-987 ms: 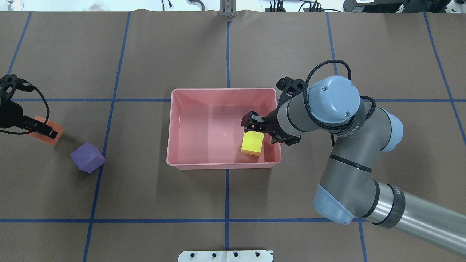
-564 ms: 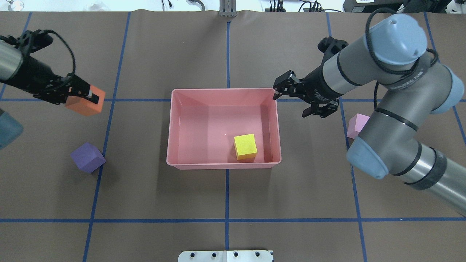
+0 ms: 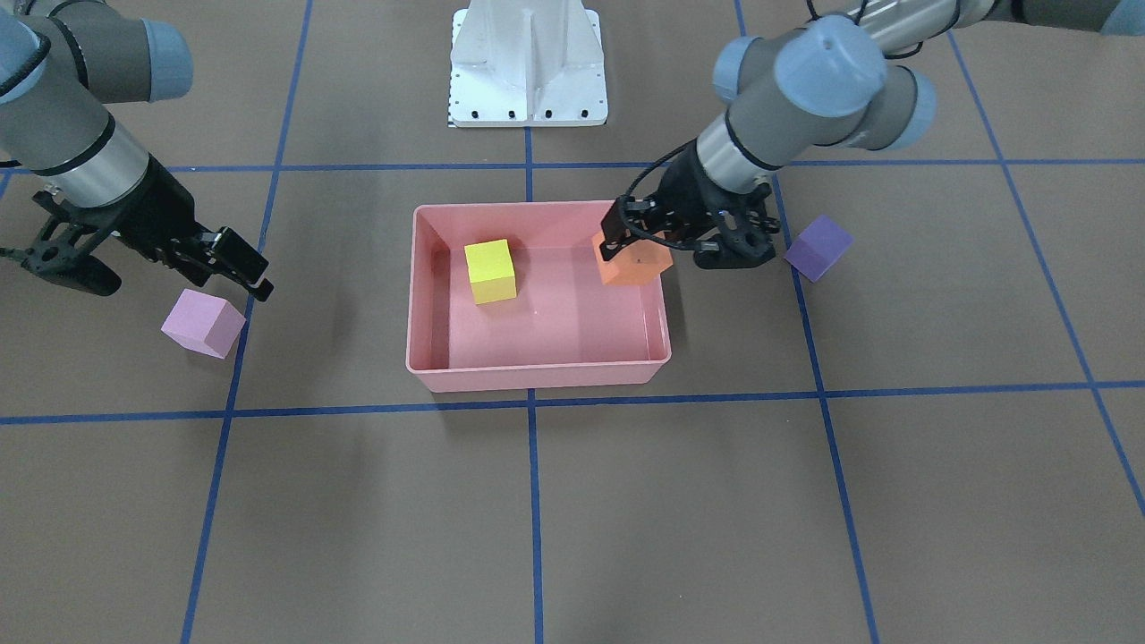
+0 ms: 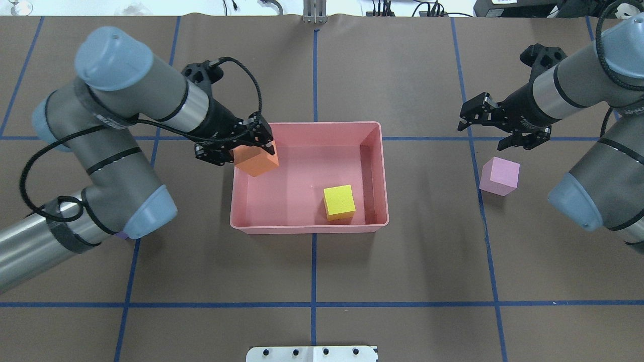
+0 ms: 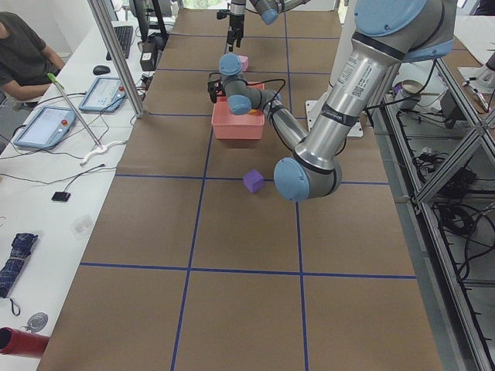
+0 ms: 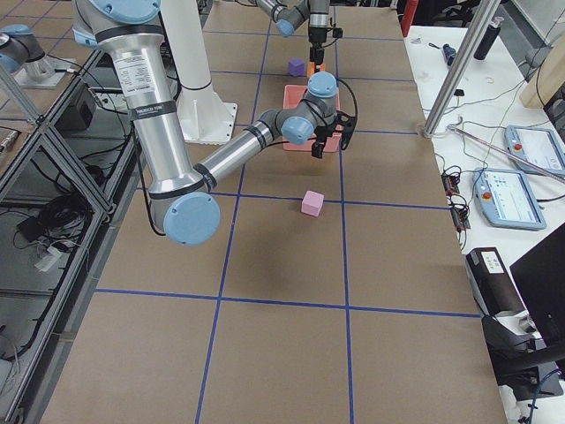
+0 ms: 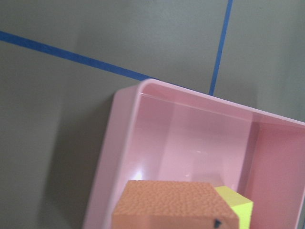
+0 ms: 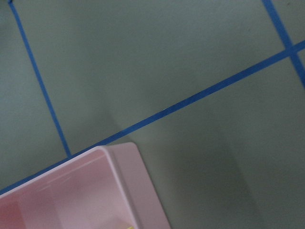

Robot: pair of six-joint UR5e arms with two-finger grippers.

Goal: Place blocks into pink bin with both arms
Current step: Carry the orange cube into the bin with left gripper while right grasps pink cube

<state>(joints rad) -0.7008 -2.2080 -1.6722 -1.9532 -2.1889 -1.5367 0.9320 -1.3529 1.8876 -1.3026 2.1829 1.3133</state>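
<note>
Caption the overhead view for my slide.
Left gripper holds orange block over pink bin's corner; yellow block inside; open right gripper near light pink block.

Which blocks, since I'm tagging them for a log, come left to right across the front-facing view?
pink block → yellow block → orange block → purple block

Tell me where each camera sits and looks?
Front-facing: across table, facing robot; left arm, right arm, white metal base.
Overhead: behind robot, looking down; both arms.
Exterior left: table's end; left arm nearest.
Exterior right: opposite end; right arm nearest.
Left wrist: over salmon-pink plastic bin, orange foam cube; no arm.
Right wrist: over bin's corner; no arm.
Shared: both wrist views see the bin.
</note>
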